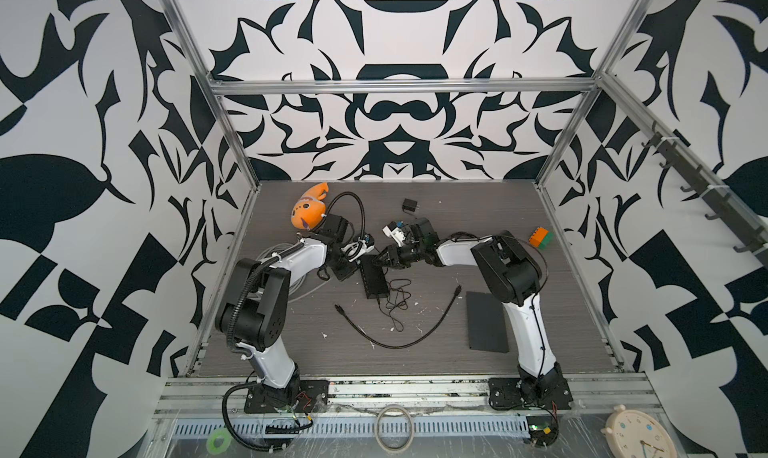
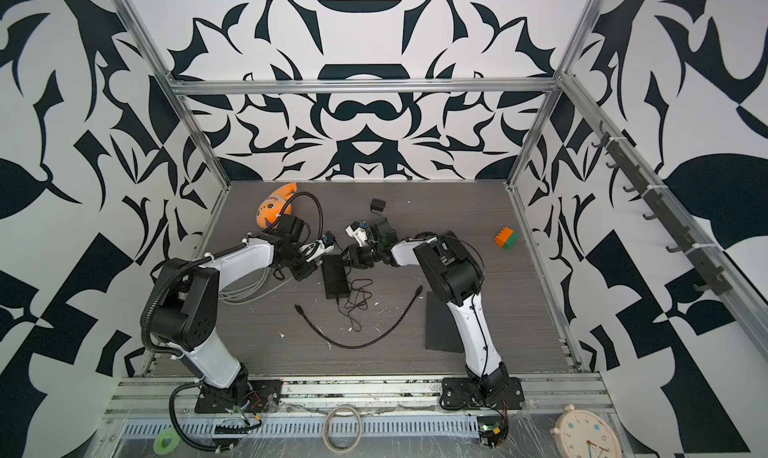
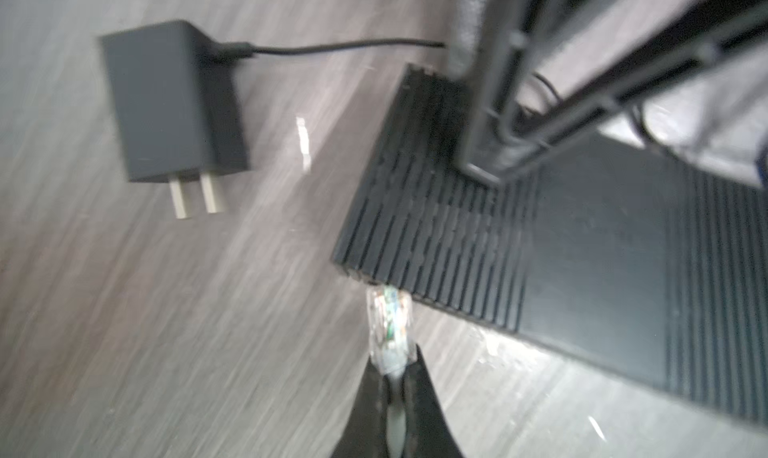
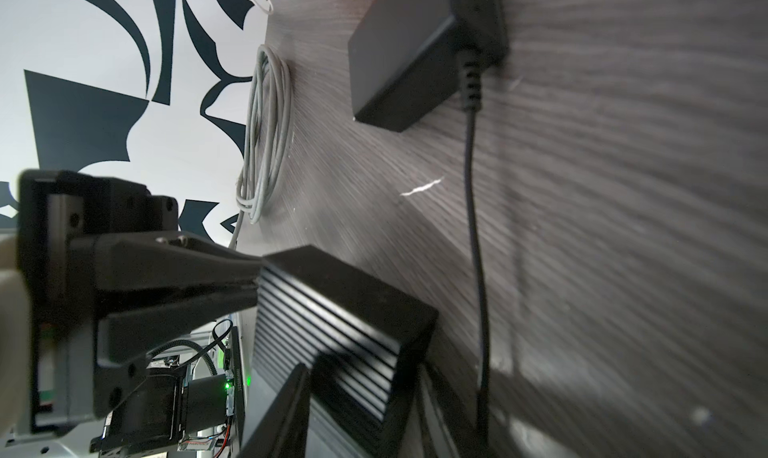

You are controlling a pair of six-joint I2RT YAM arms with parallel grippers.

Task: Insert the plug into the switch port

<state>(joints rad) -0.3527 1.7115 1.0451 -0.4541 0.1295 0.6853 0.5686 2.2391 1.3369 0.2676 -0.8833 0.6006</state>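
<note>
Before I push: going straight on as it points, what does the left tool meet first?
The plug held in the left tool meets the switch first, at its side face near a corner; blur hides how well it lines up.

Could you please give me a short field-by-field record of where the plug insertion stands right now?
left gripper: shut on the clear plug
plug: tip at the switch edge near a corner, body outside, not seated
right gripper: jaws astride the switch at that same end; grip unclear
power adapter: lying on the table, prongs bare
</note>
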